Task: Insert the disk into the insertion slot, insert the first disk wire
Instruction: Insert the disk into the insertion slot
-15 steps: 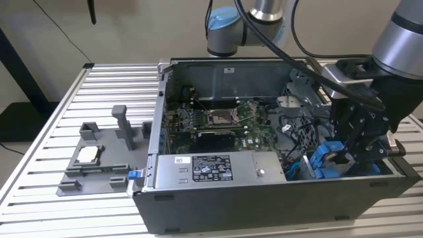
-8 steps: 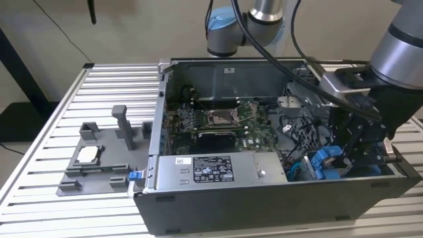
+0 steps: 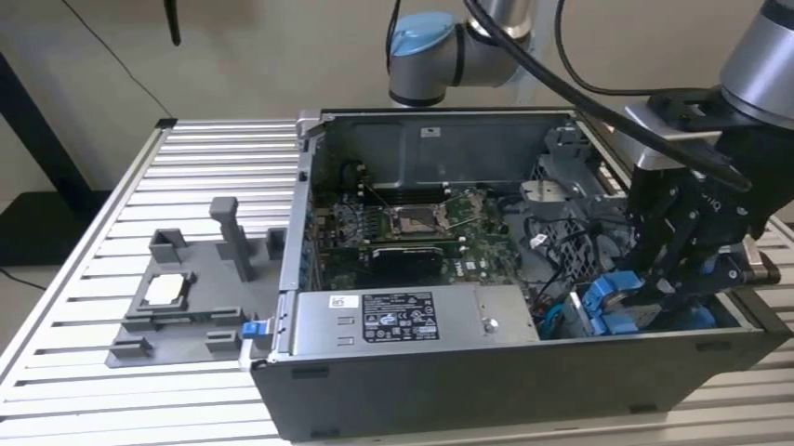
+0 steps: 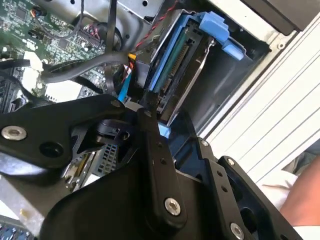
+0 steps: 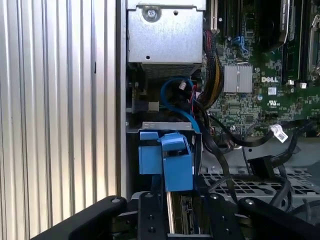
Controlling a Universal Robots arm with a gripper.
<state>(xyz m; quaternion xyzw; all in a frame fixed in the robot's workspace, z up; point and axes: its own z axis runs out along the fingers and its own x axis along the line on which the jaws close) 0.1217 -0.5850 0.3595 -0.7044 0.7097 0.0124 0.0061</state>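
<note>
While the exterior view takes in the whole open case (image 3: 496, 381) on the slatted table (image 3: 211, 158), with the gripper (image 3: 670, 293) lowered into its corner at 4 o'clock from the board (image 3: 422, 223), the supply box (image 3: 397, 321) at 6 o'clock and a grey fixture (image 3: 186, 297) outside the case at 9 o'clock, both wrist views look into that corner from close up. The second wrist view gives the disk (image 4: 175, 65) end-on: it stands on edge inside the slot (image 4: 222, 82), blue carrier along its side, a blue clip (image 4: 212, 22) at the far end of the slot, black cables (image 4: 85, 65) bunched just beside it and a person's arm (image 4: 305, 200) beyond the case wall. The first wrist view adds the blue tabs (image 5: 172, 160) over the slot, the disk's bare edge (image 5: 182, 212) just past them and the supply box near the slot on the same side of the case. The disk's connector end faces the gripper, and its long axis runs away from the gripper, down into the slot; how deep it sits cannot be told. The gripper hangs close over that end, but I cannot tell whether it clamps the disk or stands loose of it.
</note>
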